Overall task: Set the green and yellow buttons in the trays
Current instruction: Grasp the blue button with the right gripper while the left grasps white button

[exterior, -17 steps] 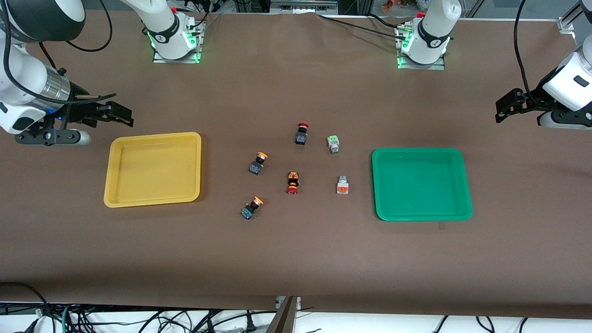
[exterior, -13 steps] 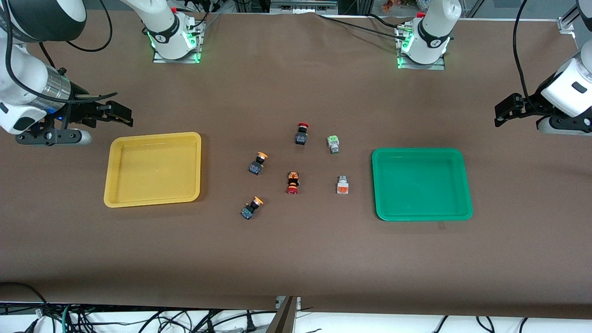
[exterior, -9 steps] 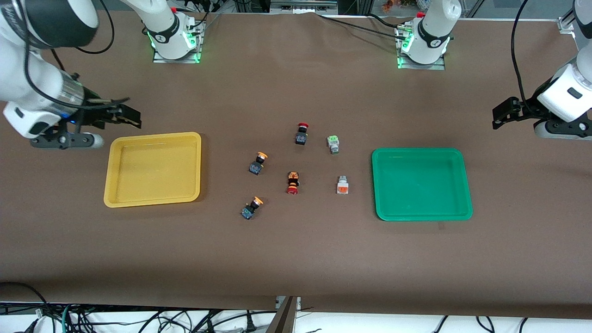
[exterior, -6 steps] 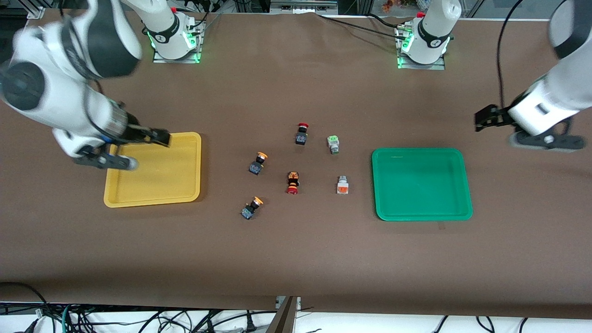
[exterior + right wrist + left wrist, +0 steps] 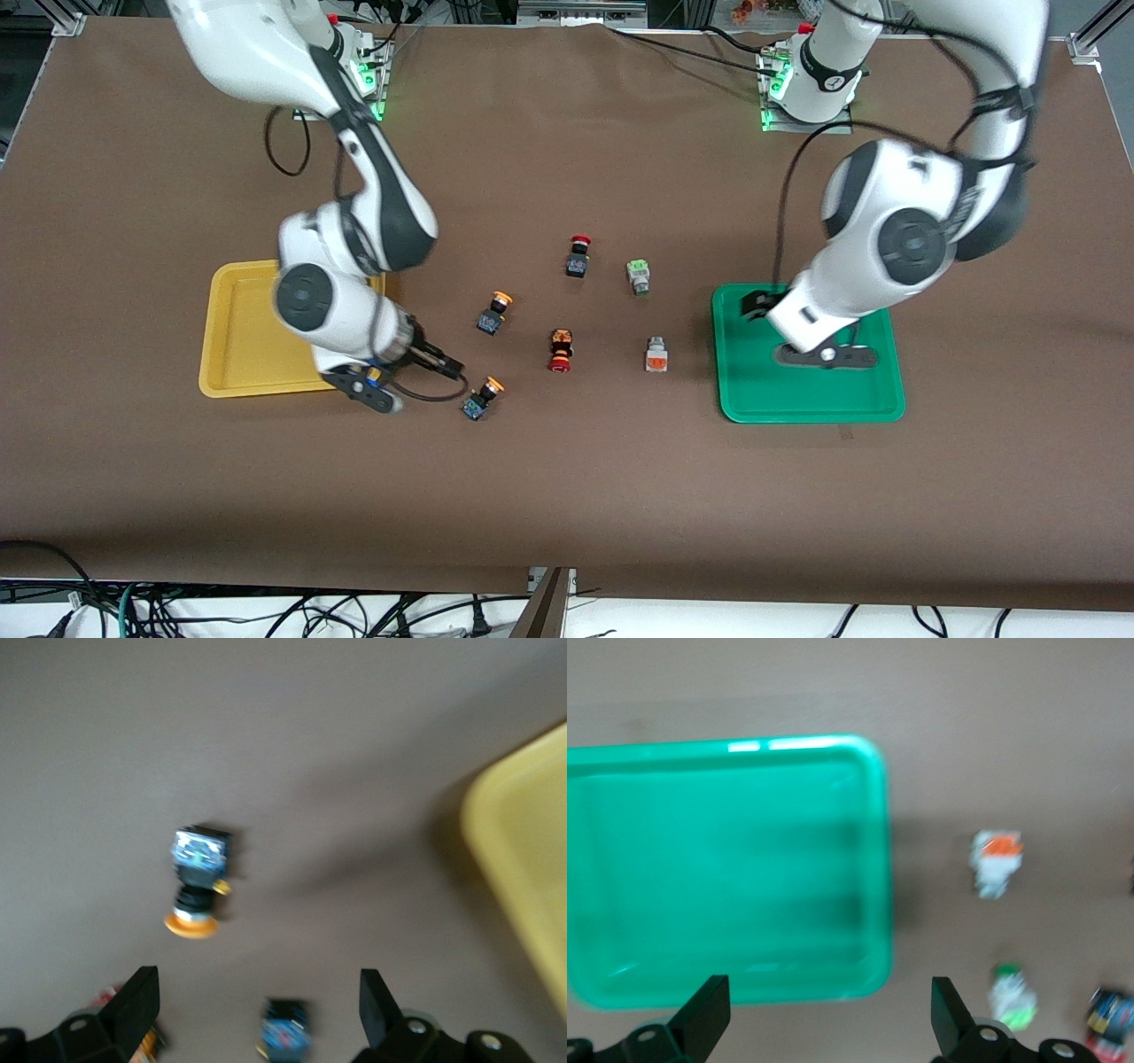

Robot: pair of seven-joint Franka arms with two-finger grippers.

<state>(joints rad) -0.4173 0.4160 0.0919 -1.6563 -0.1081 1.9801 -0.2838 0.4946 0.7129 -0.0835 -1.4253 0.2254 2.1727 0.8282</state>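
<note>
Two yellow-capped buttons [image 5: 493,312] [image 5: 481,398], a pale green button [image 5: 637,275] and an orange-faced whitish button [image 5: 656,354] lie mid-table between the yellow tray [image 5: 239,328] and the green tray [image 5: 797,403]. My right gripper [image 5: 438,361] is open and empty over the table between the yellow tray and the nearer yellow-capped button [image 5: 197,881]. My left gripper [image 5: 755,306] is open and empty over the green tray's [image 5: 726,868] edge that faces the buttons. The left wrist view shows the orange-faced button [image 5: 997,864] and the pale green one [image 5: 1013,997].
Two red-capped black switches [image 5: 578,256] [image 5: 560,350] lie among the buttons. Both trays hold nothing. The brown table cover runs wide toward the front camera, with cables hanging at its front edge.
Both arms have swung in from the table's ends: the right gripper crossed the yellow tray to beside the nearer yellow-capped button, and the left gripper came over the green tray. The buttons have not moved.
</note>
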